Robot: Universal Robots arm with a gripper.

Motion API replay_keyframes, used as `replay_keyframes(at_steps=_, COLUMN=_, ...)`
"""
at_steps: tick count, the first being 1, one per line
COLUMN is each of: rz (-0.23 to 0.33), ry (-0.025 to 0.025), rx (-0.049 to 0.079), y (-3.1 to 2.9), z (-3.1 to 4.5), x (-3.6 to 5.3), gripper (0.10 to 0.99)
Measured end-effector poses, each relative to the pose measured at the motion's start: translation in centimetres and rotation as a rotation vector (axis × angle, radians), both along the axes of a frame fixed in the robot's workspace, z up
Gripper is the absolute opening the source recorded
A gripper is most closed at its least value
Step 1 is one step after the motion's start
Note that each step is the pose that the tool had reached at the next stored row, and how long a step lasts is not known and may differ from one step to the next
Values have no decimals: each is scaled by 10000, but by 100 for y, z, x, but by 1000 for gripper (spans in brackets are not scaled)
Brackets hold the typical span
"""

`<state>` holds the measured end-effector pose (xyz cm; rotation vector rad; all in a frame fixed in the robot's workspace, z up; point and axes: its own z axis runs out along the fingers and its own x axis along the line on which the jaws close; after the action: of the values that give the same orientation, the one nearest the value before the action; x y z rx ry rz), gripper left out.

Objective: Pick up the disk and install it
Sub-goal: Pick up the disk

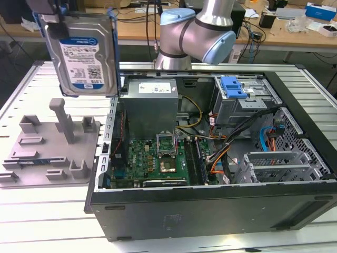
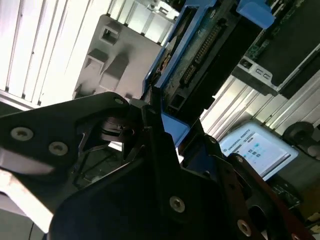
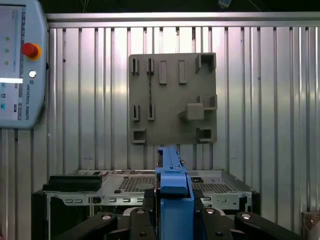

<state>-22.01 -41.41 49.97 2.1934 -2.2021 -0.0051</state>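
The disk (image 1: pixel 80 52), a silvery hard drive with a white-and-blue label in a blue carrier frame, hangs upright high over the table at the exterior view's left. My gripper (image 1: pixel 51 9) is shut on its top edge. It hangs above the grey fixture plate (image 1: pixel 52 147) and left of the open computer case (image 1: pixel 210 205). In the second wrist view the black fingers (image 2: pixel 150 150) clamp the disk (image 2: pixel 200 55), whose connector edge faces the camera. The first wrist view has the disk's blue carrier edge (image 3: pixel 173 185) between the jaws, with the fixture plate (image 3: pixel 172 97) beyond it.
Inside the case, a metal drive bay with a blue plastic latch (image 1: pixel 234 87) sits at the back right, beside the power supply (image 1: pixel 150 103), the motherboard (image 1: pixel 158 158) and loose cables (image 1: pixel 221 153). A teach pendant (image 3: pixel 20 65) lies on the ribbed metal table (image 1: pixel 42 216).
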Motion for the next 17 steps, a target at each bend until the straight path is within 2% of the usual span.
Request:
replay_keyframes(at_steps=2, rz=2, ry=3, rx=0, y=-50, z=0, x=75, gripper=369)
replay_keyframes(at_steps=4, rz=1, ry=9, rx=0, y=-141, z=0, x=206, gripper=369)
replay_keyframes(at_steps=8, rz=0, ry=14, rx=0, y=-252, z=0, x=353, gripper=369)
replay_keyframes(at_steps=12, rz=1, ry=18, rx=1, y=-439, z=0, x=592, gripper=369)
replay_keyframes(at_steps=14, rz=1, ry=19, rx=0, y=-493, z=0, x=676, gripper=369)
replay_keyframes(at_steps=17, rz=3, ry=19, rx=-1, y=-571, z=0, x=917, gripper=369)
